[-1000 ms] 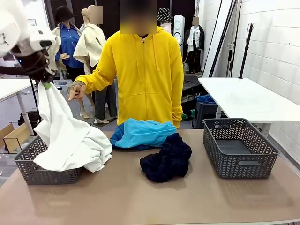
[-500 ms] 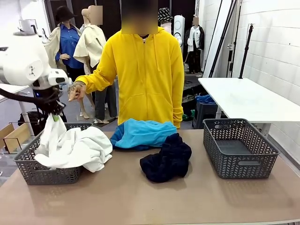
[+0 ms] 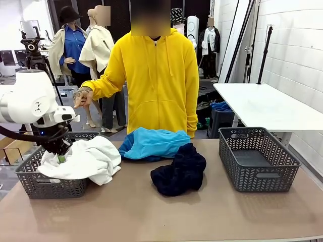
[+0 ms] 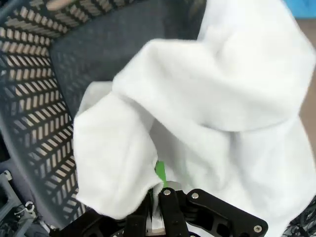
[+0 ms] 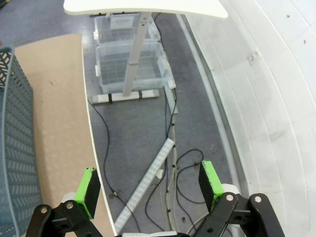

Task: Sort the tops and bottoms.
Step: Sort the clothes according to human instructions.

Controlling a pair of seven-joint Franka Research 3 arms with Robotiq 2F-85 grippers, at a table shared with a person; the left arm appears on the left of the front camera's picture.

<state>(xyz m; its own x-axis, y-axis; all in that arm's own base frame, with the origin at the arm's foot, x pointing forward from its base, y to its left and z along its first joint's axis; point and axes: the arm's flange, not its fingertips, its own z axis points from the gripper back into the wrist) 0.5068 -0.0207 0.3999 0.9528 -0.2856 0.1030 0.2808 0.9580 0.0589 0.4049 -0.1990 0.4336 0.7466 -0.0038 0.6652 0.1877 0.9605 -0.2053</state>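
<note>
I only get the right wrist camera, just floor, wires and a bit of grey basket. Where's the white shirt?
Observer: The white shirt lies in the left basket, spilling over its rim.
Operator: Is the robot holding it?
Observer: Yes, the left gripper has its jaws shut on a fold of it, down in that basket.
Operator: What else needs sorting?
Observer: Bright blue clothing, with a dark navy garment against its front, to that basket's right.
</note>
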